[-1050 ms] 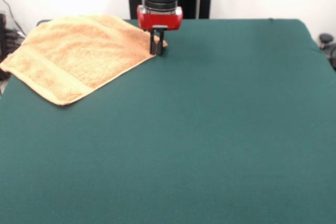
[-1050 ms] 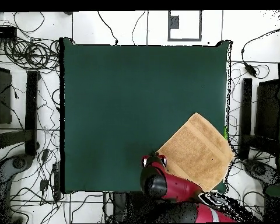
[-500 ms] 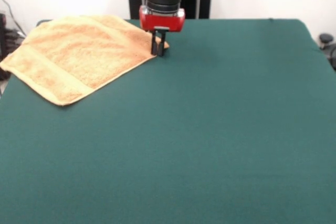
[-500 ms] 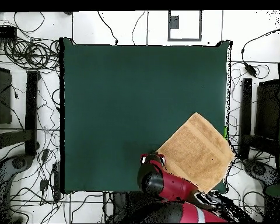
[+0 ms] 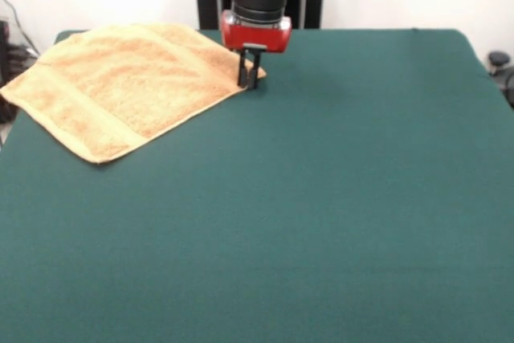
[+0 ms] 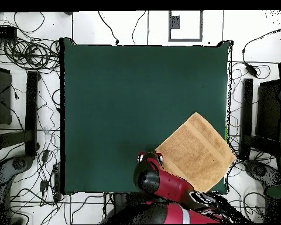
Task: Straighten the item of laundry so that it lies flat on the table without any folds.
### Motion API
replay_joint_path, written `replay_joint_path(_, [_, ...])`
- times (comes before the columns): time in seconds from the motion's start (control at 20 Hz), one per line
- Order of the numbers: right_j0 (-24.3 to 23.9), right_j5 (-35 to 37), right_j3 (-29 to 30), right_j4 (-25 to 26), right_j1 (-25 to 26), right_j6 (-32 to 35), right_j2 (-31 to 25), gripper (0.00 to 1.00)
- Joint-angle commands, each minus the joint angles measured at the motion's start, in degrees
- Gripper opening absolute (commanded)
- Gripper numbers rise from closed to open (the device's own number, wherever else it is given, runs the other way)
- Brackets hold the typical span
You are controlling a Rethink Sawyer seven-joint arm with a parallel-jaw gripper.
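Note:
The item of laundry [image 5: 120, 78], an orange-tan terry towel, lies spread as a diamond at the table's [image 5: 321, 198] far left in the front view. A woven band runs along its near left edge. My gripper [image 5: 250, 82] stands upright at the towel's right corner, its two black fingers close together and shut on that corner. In the overhead view the item of laundry [image 6: 195, 153] sits at the table's [image 6: 137, 99] lower right, and its right corner reaches the table's edge. There the gripper [image 6: 150, 157] is at the towel's left corner, with the fingers hidden under the red wrist.
Tangled cables [image 6: 26, 55] and dark stands [image 6: 31, 111] lie on the floor around the table in the overhead view. Another dark stand [image 6: 247, 117] is beyond the table's right edge, close to the towel's corner.
The gripper has slid a little to the right in the front view, and the towel's corner has come along with it, drawing the towel further onto the table.

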State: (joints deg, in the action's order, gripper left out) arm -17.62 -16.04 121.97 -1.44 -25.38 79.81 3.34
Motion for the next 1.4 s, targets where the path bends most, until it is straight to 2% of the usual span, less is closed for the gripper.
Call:
replay_joint_path(0.05, [5.1, -0.2, -4.4, -6.4, 3.5, 18.7, -11.0, 0.00])
replay_joint_path(0.4, [6.6, -1.9, -4.7, -9.5, 3.9, 20.3, -11.9, 0.00])
replay_joint_path(0.9, [11.2, -3.6, -5.2, -16.8, 3.7, 22.1, -11.0, 0.00])
replay_joint_path(1.4, [13.3, -5.3, -7.2, -21.5, 4.6, 23.0, -11.9, 0.00])
